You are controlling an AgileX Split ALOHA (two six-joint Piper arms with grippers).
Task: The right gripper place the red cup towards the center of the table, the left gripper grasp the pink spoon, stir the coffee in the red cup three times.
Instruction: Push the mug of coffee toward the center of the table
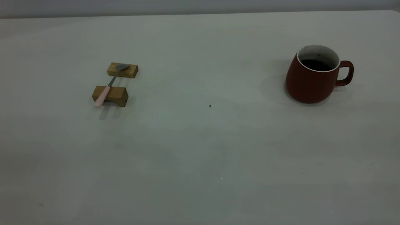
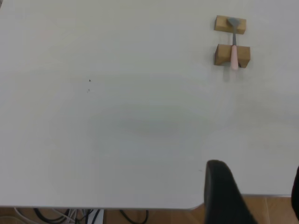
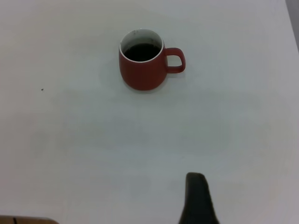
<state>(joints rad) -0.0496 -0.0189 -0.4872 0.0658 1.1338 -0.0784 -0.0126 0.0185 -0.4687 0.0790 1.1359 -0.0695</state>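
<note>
The red cup stands upright at the right of the table, its handle pointing right, with dark coffee inside. At the left, the pink spoon lies bridged across two wooden blocks, with its bowl on the far one. Neither gripper shows in the exterior view. The left gripper is open over the table's near edge, far from the spoon. Only one finger of the right gripper shows, well short of the cup, with nothing beside it.
The far block and the near block hold the spoon off the tabletop. A tiny dark speck marks the middle. Cables and wooden floor lie beyond the table edge in the left wrist view.
</note>
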